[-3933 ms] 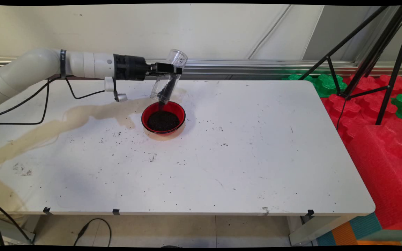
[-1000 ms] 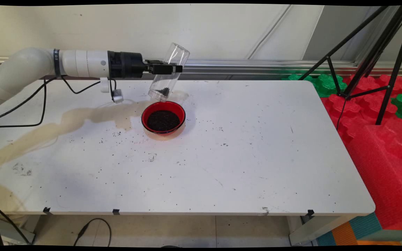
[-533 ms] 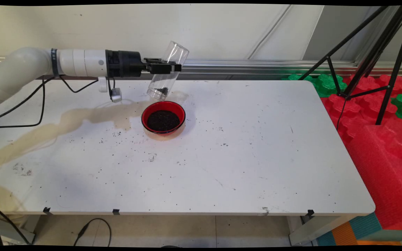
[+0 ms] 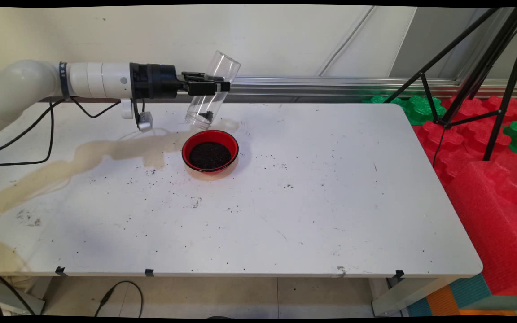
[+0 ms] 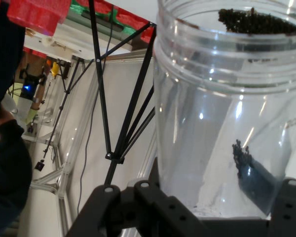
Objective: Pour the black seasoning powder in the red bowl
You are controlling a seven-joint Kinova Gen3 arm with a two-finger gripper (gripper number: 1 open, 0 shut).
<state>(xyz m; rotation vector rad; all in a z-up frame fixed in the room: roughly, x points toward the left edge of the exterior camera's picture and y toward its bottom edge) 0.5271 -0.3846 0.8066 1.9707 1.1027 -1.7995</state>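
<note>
- On the white bench, many small dark crumbs and a long brown shadow are seen.
- A red bowl full of dark grains is set on the bench, just below the jar's mouth and a little to its right.
- A clear plastic jar is held tilted, mouth down and left, its long side slanting up to the right.
- A few dark grains are left inside the jar.
- The jar is gripped tight at its middle by the gripper.

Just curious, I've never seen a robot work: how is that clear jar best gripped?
Around its smooth cylindrical middle, from the side, as the gripper has it now: the clear jar hangs tilted, mouth down, above the red bowl.
</note>
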